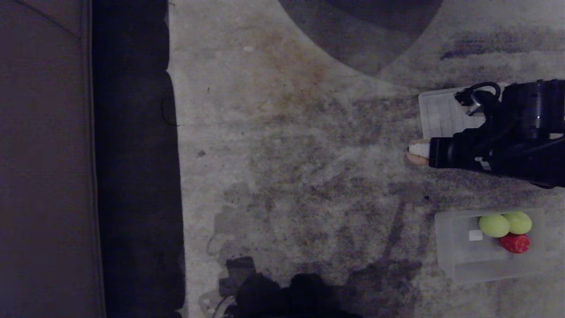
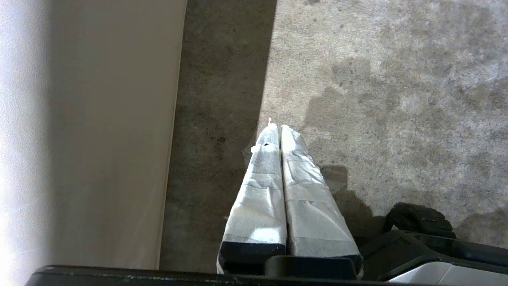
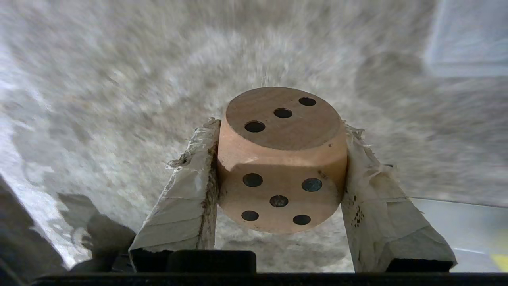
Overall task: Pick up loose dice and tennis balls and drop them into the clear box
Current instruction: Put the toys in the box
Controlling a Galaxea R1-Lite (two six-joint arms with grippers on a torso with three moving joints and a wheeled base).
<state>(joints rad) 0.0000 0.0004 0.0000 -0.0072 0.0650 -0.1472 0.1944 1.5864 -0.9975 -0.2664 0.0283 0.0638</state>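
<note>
Grey carpet (image 1: 287, 132) underfoot: right gripper (image 3: 279, 159) has its jaws clamped on a tan die (image 3: 279, 159) above the floor, the clear box (image 1: 454, 256) nearby holds two tennis balls (image 1: 494, 225) and a red die (image 1: 515, 243), left gripper (image 2: 279, 131) parked, jaws closed, empty.

Tan die (image 3: 281, 159) gripped off the carpet; two tennis balls (image 1: 494, 225), red die (image 1: 515, 243) in clear box (image 1: 454, 256).
</note>
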